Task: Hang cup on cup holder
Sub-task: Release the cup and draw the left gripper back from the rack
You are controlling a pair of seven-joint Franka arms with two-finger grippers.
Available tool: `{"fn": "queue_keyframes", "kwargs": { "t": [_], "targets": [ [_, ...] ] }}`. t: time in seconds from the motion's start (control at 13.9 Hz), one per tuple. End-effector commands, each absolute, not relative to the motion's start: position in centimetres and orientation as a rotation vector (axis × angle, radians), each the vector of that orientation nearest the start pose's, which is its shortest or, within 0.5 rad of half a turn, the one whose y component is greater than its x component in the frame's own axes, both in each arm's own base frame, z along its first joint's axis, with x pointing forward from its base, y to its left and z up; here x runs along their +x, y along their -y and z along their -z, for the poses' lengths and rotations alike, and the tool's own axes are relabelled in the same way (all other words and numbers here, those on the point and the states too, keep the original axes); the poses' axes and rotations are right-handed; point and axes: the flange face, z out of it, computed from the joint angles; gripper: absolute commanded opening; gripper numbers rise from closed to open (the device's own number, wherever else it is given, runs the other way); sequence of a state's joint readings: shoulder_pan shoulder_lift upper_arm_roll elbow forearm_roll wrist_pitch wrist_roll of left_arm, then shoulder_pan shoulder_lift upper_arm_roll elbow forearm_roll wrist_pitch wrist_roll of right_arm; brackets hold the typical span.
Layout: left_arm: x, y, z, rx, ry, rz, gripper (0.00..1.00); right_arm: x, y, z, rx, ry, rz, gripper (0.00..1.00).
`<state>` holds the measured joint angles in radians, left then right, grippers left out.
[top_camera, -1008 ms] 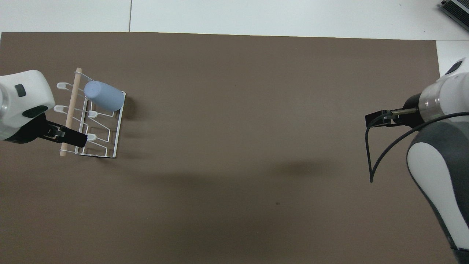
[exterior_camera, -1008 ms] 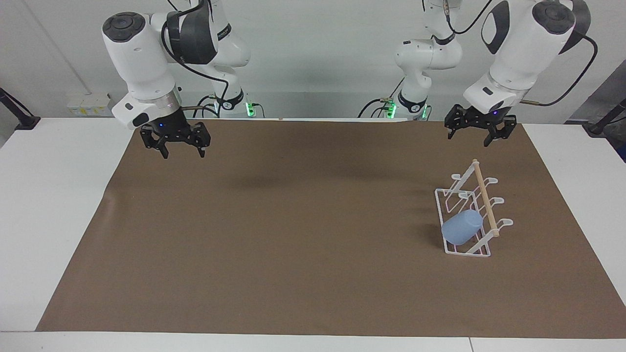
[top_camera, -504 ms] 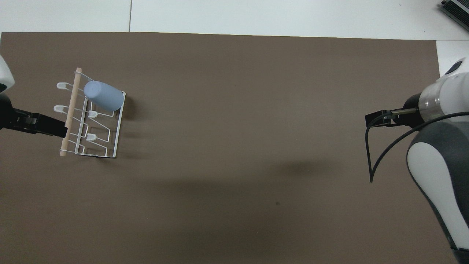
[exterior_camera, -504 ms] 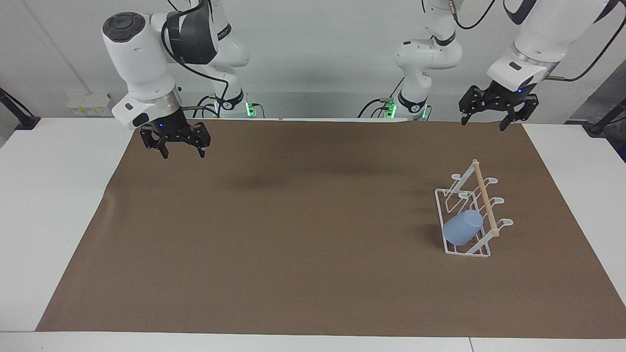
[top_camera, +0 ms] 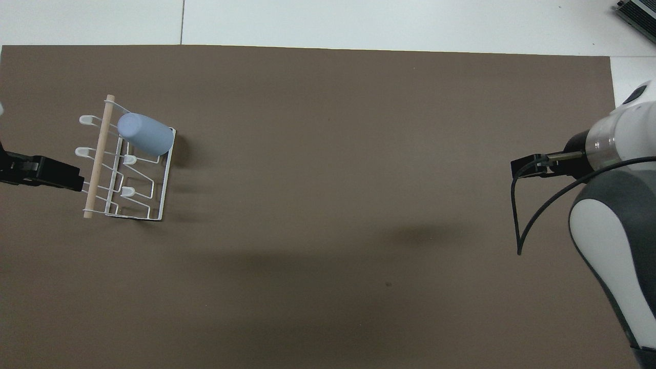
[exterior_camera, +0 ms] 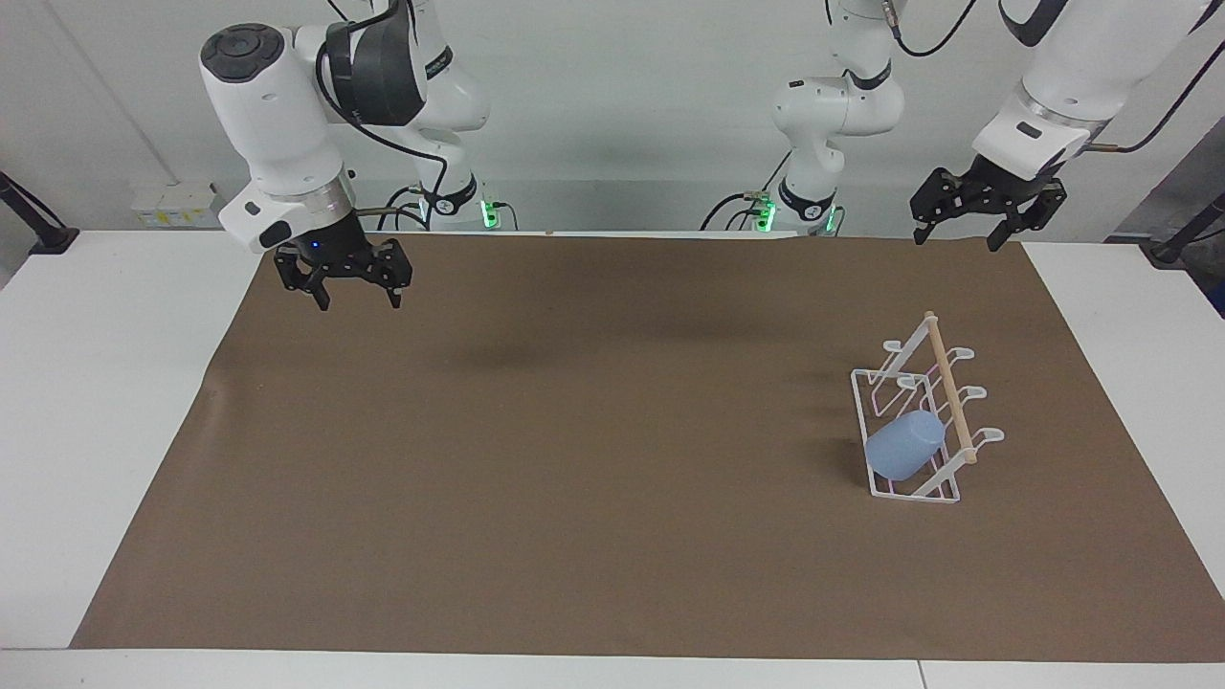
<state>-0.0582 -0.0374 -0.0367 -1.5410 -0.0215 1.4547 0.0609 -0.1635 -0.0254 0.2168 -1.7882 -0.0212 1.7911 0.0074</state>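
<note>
The light blue cup [exterior_camera: 904,447] sits upside down and tilted on a prong of the white wire cup holder [exterior_camera: 950,388], at the rack's end farther from the robots. Both also show in the overhead view: the cup [top_camera: 145,134] and the holder [top_camera: 100,154]. My left gripper [exterior_camera: 957,241] is open and empty, raised high over the mat's edge at the robots' end, near the rack. It also shows in the overhead view [top_camera: 72,179]. My right gripper [exterior_camera: 358,301] is open and empty and waits over the mat at the right arm's end.
A brown mat [exterior_camera: 574,431] covers most of the white table [exterior_camera: 115,383]. The rack stands on the mat toward the left arm's end. Nothing else lies on the mat.
My left gripper has risen almost straight up. The cup stays on its prong. The right arm has not moved.
</note>
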Motion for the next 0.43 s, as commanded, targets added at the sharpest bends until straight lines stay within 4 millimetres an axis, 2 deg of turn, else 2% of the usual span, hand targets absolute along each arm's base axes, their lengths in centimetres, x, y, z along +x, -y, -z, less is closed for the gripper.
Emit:
{"fn": "queue_keyframes", "kwargs": {
  "t": [0.0, 0.36],
  "targets": [
    [52.38, 4.74, -65.73, -3.168, -0.213, -0.067, 1.00, 55.39, -2.80, -55.60, -3.174, 0.092, 0.073, 1.00],
    [52.32, 4.25, -65.26, -3.169, -0.196, -0.084, 1.00, 55.39, -2.80, -55.60, -3.174, 0.092, 0.073, 1.00]
  ]
}}
